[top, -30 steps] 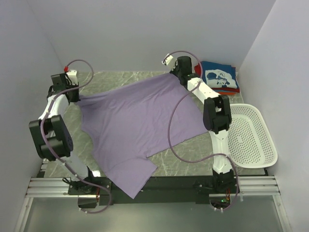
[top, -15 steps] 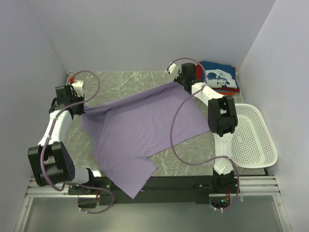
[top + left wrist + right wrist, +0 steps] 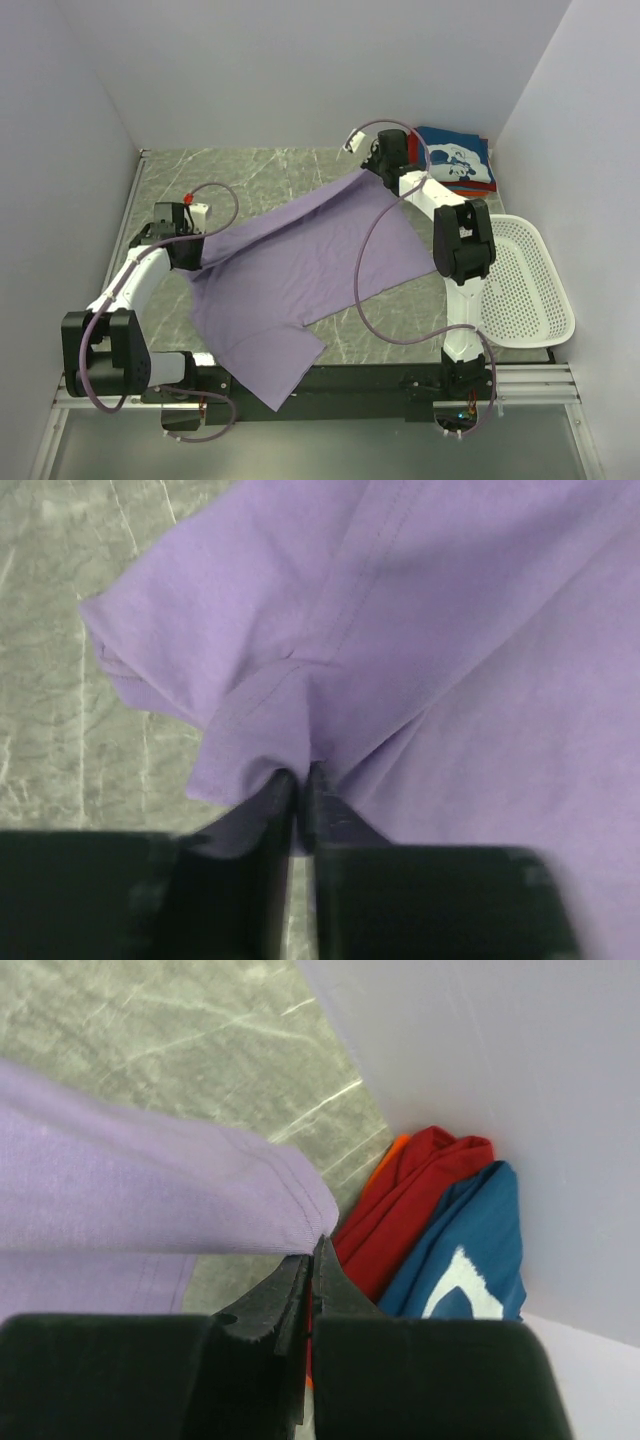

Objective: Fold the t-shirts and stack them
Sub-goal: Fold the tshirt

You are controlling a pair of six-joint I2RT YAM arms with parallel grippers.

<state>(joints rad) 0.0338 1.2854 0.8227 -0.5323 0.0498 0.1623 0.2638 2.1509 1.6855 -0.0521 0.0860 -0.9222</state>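
The lavender t-shirt [image 3: 290, 265] is spread open, face flat, and stretched between the two grippers. The left gripper [image 3: 300, 780] pinches a bunched fold beside a seam; the right gripper [image 3: 312, 1252] pinches a hemmed edge. One part hangs over the near tabletop [image 3: 250, 165] edge. Just beyond the right gripper, a folded navy t-shirt [image 3: 470, 1250] with a white print lies on a red t-shirt [image 3: 410, 1200] and an orange t-shirt [image 3: 393, 1148].

left gripper [image 3: 302, 780]: black tips almost together, pinching a bunched fold | lavender-purple soft cloth t-shirt [image 3: 460, 630]: stitched seam runs diagonally, sleeve hem at left | grey-green veined marble tabletop [image 3: 50, 690]: seen at left
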